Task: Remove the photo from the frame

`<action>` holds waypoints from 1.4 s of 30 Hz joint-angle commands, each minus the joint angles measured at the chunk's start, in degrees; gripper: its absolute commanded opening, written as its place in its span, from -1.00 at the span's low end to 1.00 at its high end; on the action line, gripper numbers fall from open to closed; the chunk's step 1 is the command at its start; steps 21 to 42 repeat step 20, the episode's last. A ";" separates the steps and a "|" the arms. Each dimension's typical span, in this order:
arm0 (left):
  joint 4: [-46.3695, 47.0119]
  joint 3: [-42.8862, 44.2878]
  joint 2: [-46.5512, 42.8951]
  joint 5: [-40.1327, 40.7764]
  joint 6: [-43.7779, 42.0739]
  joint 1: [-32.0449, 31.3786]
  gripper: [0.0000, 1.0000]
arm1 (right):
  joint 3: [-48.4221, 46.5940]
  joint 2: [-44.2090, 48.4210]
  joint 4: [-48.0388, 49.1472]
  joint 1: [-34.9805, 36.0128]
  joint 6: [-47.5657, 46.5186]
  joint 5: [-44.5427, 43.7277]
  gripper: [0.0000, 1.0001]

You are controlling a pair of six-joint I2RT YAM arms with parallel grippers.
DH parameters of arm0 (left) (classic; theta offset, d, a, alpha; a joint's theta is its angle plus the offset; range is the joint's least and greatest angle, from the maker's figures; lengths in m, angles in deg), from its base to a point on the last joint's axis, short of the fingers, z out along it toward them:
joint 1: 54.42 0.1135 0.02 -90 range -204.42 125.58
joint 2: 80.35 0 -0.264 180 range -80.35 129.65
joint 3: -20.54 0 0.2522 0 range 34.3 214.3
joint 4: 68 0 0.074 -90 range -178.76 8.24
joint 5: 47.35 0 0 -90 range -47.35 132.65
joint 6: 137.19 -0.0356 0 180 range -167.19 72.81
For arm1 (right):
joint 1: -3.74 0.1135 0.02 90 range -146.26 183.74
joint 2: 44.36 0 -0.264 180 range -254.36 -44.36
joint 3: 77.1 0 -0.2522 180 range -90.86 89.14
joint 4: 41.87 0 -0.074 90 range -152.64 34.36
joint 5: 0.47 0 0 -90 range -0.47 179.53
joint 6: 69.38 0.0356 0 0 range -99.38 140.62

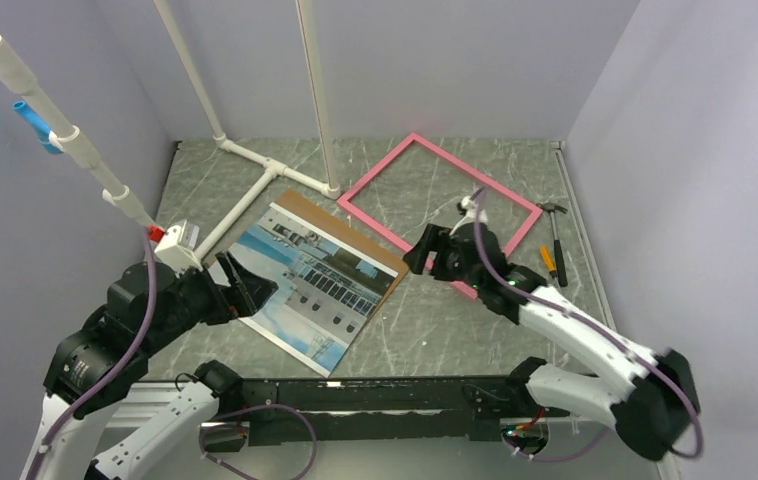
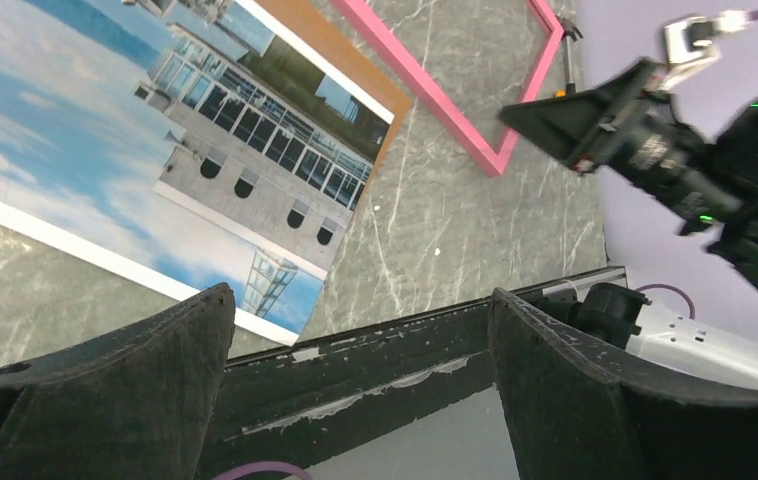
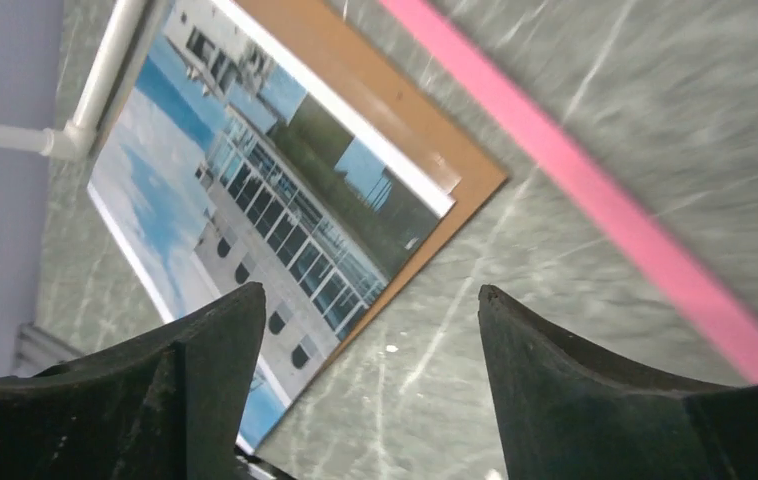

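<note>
from above, the photo [image 1: 310, 285] is lying flat on the grey marbled table [image 1: 455, 320], already out of the pink frame [image 1: 377, 165], which is resting empty just beside it toward the back right. the left gripper [image 1: 240, 285] is hovering open at the print's left edge and holding nothing; the right gripper [image 1: 425, 250] is hanging open and empty over the frame's near corner, hiding part of the sides by that corner. a hammer [image 1: 555, 212] is lying by the right wall and a white pipe stand [image 1: 255, 155] is crossing behind. the left wrist view is showing its jaws spread wide above the print's near corner, close to the black rail [image 2: 405, 330]. the right wrist view is showing wide jaws too, with the brown backing board [image 3: 425, 130] peeking out along one edge. the piece is looking light, stiff and glossy, so pads may be slipping on its face; a pinch at an edge or corner seems best. whether print and board are glued together is hard to tell, and both wrist views are cutting the frame off.
</note>
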 commanded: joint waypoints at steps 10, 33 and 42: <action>7.49 11.86 -3.30 3.00 -13.80 0.13 0.99 | -26.56 25.21 -39.10 -0.24 -20.03 -27.40 1.00; 8.21 11.97 -7.80 6.35 -13.78 0.12 0.99 | -25.75 34.73 -32.87 -0.23 -21.76 -24.79 1.00; 8.21 11.97 -7.80 6.35 -13.78 0.12 0.99 | -25.75 34.73 -32.87 -0.23 -21.76 -24.79 1.00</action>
